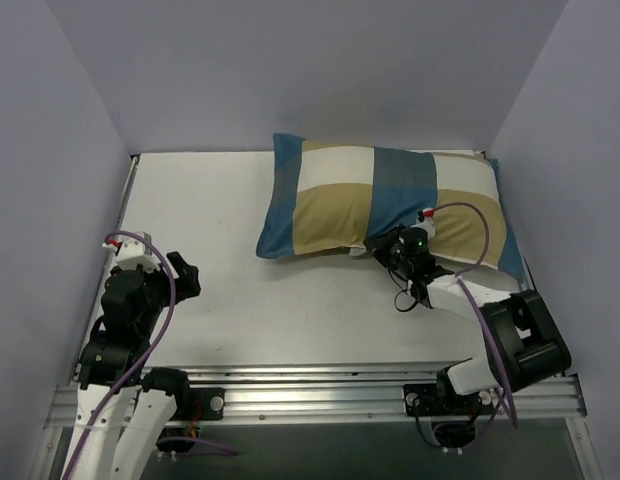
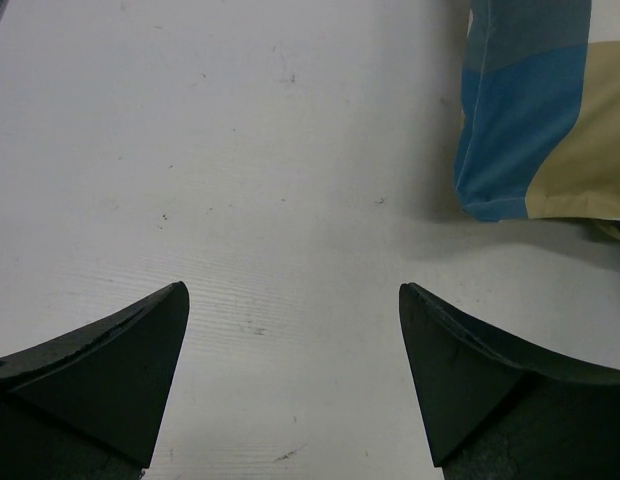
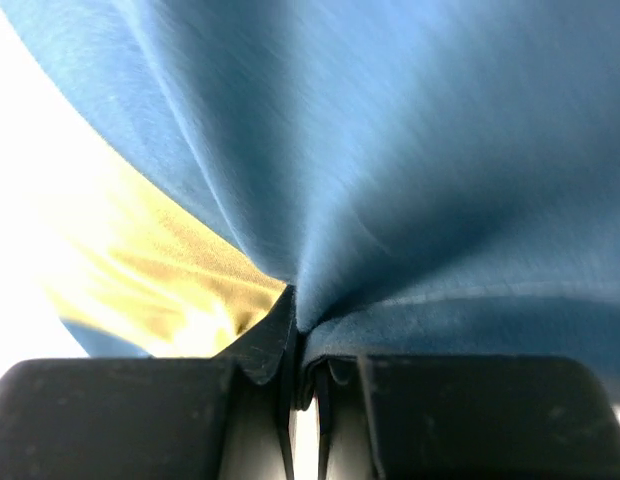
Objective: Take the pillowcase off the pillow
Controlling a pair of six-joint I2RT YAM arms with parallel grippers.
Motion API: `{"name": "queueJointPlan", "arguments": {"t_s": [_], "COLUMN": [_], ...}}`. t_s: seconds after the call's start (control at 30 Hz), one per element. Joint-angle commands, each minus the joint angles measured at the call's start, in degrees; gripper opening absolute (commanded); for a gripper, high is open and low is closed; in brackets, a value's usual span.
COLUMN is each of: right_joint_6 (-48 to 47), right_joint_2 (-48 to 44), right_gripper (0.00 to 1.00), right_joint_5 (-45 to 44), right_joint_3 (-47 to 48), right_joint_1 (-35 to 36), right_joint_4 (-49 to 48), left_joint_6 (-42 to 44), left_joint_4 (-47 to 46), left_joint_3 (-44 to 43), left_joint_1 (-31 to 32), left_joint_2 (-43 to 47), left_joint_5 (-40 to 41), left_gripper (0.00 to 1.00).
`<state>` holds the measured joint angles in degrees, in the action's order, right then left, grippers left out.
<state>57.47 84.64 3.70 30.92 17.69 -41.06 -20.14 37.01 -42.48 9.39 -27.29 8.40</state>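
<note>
At the left, the left tool (image 1: 188, 278) hangs over the bare counter (image 1: 240, 300) with its jaws spread wide and nothing between them. Its own camera shows only the pillowcase's blue corner off to the right, well apart from it. In the middle, the pillowcase (image 1: 370, 195) lies flat toward the far side of the counter. It is plump from end to end, so the pillow looks to be fully inside it, and none of the cushion's plain white surface shows clearly. I cannot tell which end of the cover is open. At its near edge, right of centre, the right tool (image 1: 382, 247) has closed on a fold of the blue fabric, which the wrist view shows gathered into a tight pleat between the fingers (image 3: 140, 400). To do this step well, that pinch probably needs to hold cloth alone, not stuffing. The pull should run along the cover toward its open end. The idle left tool would best come across to pin the cushion, or the whole bundle may simply slide.
</note>
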Motion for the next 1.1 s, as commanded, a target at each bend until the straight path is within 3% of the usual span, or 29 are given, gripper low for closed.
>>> {"name": "queueJointPlan", "arguments": {"t_s": [0.0,0.17,0.33,0.5,0.67,0.87,1.07], "right_joint_6": [-4.2,-7.5,-9.9,-9.4,-9.3,-9.8,-11.3], "right_joint_2": [-10.6,-28.7,-44.5,-48.7,-45.7,-40.5,-37.7], "right_gripper": [0.0,0.0,0.0,0.01,0.0,0.01,0.06], "right_joint_5": [6.2,9.3,6.1,-4.9,-8.5,-6.5,-4.9], "right_joint_3": [-2.4,-3.2,-1.4,1.9,2.5,3.4,4.9], "right_joint_1": [4.8,7.7,8.2,8.2,7.9,7.6,7.5], "right_joint_4": [6.8,28.5,51.4,64.2,62.2,57.5,54.3], "left_joint_6": [0.8,-0.3,-1.4,-2.1,-4.3,2.9,4.8], "left_joint_4": [-1.9,-0.9,-0.9,-2.5,-11.6,-22.1,-33.1], "left_joint_3": [-0.6,-2.1,-7.7,-14.4,-17.3,-26.8,-32.9], "left_joint_1": [-0.4,-0.3,-0.2,0.2,3.3,17.8,22.9], "left_joint_2": [-0.4,0.2,-2.1,-10.1,-21.0,-41.2,-59.3], "left_joint_5": [-2.2,-3.5,-8.4,-16.1,-21.6,-9.7,-9.4], "left_gripper": [0.95,0.95,0.94,0.95,0.95,0.94,0.94]}}
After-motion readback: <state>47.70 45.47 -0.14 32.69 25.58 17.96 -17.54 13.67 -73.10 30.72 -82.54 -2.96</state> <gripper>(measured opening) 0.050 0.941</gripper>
